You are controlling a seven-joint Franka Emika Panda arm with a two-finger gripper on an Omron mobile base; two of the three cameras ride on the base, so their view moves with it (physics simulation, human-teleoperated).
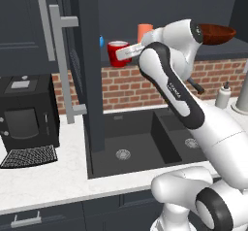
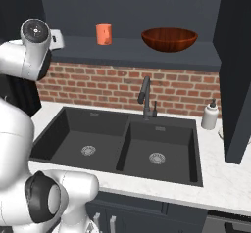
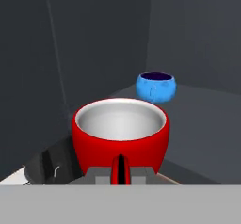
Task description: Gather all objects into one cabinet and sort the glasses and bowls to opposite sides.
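The glossy red mug (image 3: 120, 131) with its white inside stands right in front of my gripper (image 3: 121, 173), whose fingers press both sides of the mug's handle. The same red mug (image 1: 117, 53) is held in the air just in front of the left end of the open dark grey cabinet's shelf (image 2: 147, 51), with my gripper (image 1: 129, 53) at its right side. Deeper in the cabinet lies the small blue bowl (image 3: 156, 86), of which a sliver (image 1: 101, 41) peeks past the door. Further right on the shelf are the orange mug (image 2: 103, 34) and the wide brown bowl (image 2: 169, 38).
The cabinet's open door (image 1: 92, 79) with its long bar handle (image 1: 62, 65) hangs left of the arm. Below lie a black double sink (image 2: 122, 144) with a faucet (image 2: 145, 97), a soap dispenser (image 2: 210, 115) and a coffee machine (image 1: 26, 118).
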